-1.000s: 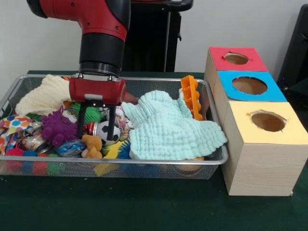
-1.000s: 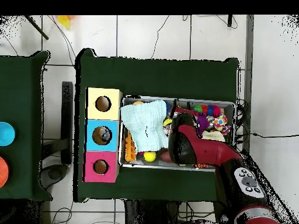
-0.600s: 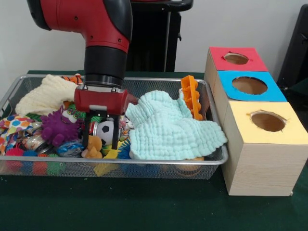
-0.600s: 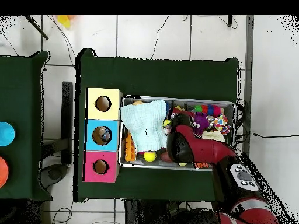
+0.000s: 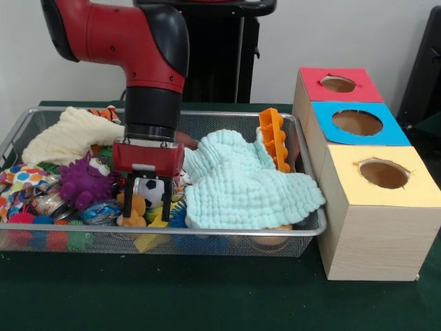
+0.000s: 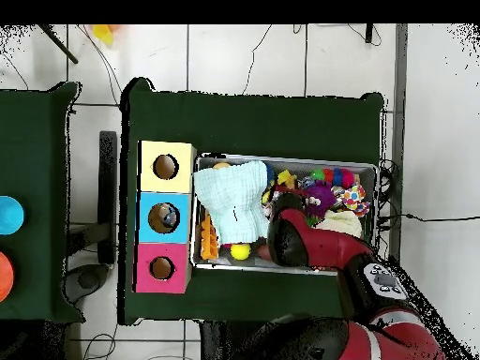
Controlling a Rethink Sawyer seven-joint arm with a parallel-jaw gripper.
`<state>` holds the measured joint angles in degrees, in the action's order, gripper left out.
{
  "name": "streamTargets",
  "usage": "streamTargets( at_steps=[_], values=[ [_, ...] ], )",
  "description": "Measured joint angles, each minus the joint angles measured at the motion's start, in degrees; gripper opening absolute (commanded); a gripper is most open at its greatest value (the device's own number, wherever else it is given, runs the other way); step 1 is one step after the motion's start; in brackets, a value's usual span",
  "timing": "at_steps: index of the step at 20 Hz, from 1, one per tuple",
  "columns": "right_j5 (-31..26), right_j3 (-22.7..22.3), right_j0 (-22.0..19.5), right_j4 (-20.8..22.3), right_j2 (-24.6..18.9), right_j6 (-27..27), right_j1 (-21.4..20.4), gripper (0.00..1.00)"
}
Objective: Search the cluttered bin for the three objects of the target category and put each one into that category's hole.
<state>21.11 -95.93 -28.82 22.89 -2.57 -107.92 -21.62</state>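
Observation:
My gripper [image 5: 148,198] is down inside the wire bin [image 5: 172,235], open, with one black finger [image 5: 129,196] on each side of a small soccer-ball toy [image 5: 151,191]. A little orange-brown plush [image 5: 133,211] lies just in front of the left finger. To the right stand three wooden boxes with holes on top: red [image 5: 337,84], blue [image 5: 357,123] and yellow [image 5: 382,174]. In the overhead view the arm [image 6: 302,236] covers the gripper, and the boxes show as yellow [image 6: 166,167], blue [image 6: 164,217] and red [image 6: 161,268].
A mint cloth [image 5: 248,183] covers the bin's right half, with an orange plastic toy [image 5: 273,138] behind it. A purple spiky plush [image 5: 83,183], a cream cloth [image 5: 69,134] and several small colourful toys fill the left. A yellow ball [image 6: 241,251] lies by the bin wall.
The gripper has come down deeper into the bin and shifted a little to the right in the front view. Its fingers now straddle the soccer-ball toy.

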Motion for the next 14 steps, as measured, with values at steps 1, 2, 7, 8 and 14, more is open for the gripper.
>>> streamTargets(
  at_steps=[1,2,7,8,14],
  values=[
    [1.0,0.0,0.2,0.0,0.6,0.0,0.2,1.00],
    [1.5,0.0,0.2,0.0,0.9,0.0,0.2,1.00],
    [3.4,0.0,0.6,0.0,2.4,0.0,0.2,1.00],
    [3.5,0.0,0.6,0.0,2.6,0.0,0.2,1.00],
    [3.5,0.0,0.9,0.0,4.0,0.0,-0.4,1.00]
  ],
)
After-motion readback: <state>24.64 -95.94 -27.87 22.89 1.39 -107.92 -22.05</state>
